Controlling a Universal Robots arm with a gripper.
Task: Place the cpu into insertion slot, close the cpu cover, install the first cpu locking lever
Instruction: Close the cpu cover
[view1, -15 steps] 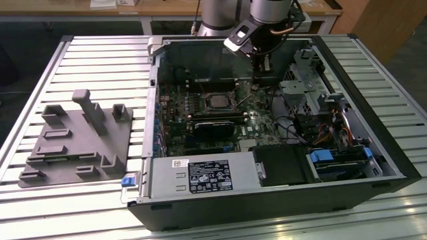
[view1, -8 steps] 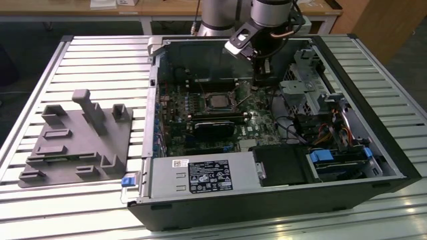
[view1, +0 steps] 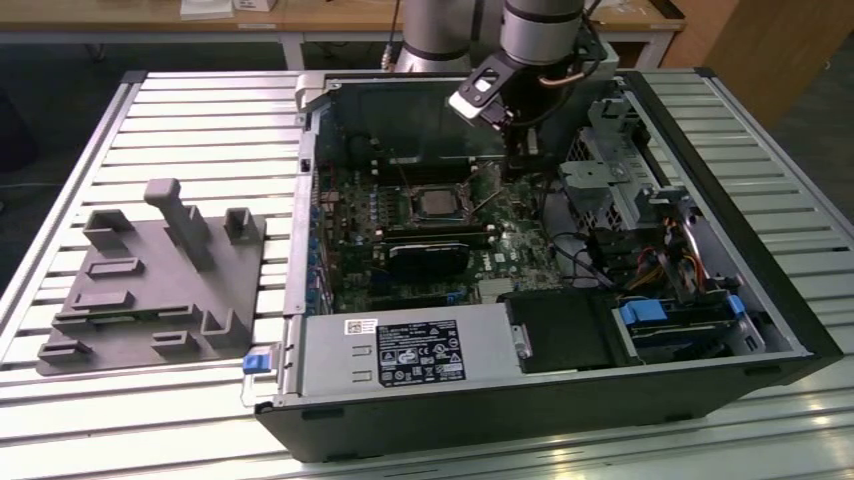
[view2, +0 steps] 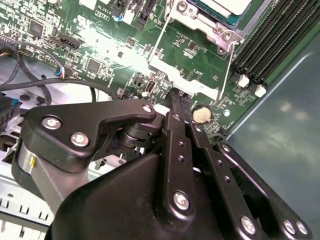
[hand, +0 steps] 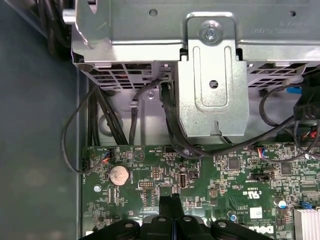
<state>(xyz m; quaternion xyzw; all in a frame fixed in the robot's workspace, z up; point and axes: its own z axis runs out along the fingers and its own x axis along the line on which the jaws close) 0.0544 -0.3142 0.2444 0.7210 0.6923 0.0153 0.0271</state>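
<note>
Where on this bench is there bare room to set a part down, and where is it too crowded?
The bare slatted metal table lies open beyond the grey moulded fixture tray toward the far edge, and at the exterior view's right of the open black computer case. Inside the case it is crowded: green motherboard, black cables, silvery drive cage and the black gripper.

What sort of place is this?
Probably a robotics lab or test workshop: a robot arm reaches into an open computer case lying on a slatted metal table, with a grey fixture beside it.
</note>
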